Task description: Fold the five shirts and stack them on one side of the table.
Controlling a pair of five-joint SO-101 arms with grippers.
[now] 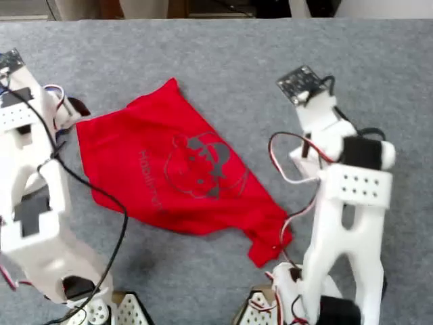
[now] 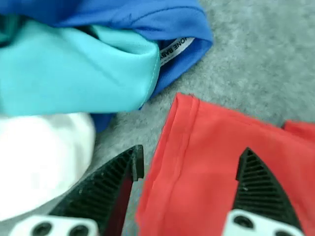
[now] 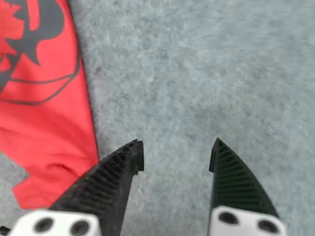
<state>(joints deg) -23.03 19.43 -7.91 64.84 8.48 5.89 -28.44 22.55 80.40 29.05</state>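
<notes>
Overall: bright, even, soft light over the grey table [image 1: 270,54] around the red shirt [image 1: 176,169].
Shadows: soft-edged; a thin dark band under the red shirt's edge that faces me, and a faint smudge on the table just past it.
Glare: the white shirt [image 2: 39,157] near the red shirt's hem is washed out.
Darkest: the fold under the blue shirt [image 2: 162,19] beside the red shirt.

The red shirt [image 1: 183,172] lies spread across the middle of the counter [image 1: 270,54], between the two arms; the far side is bare grey cloth. The right claw [image 3: 177,142], fingers spread apart, hangs over bare counter just beside the shirt's edge. The left claw [image 2: 193,150], also spread, straddles the shirt's hem. A blue shirt [image 2: 147,14], turquoise shirt [image 2: 74,69] and white shirt [image 2: 39,152] crowd that side, leaving a narrow bare strip.
</notes>
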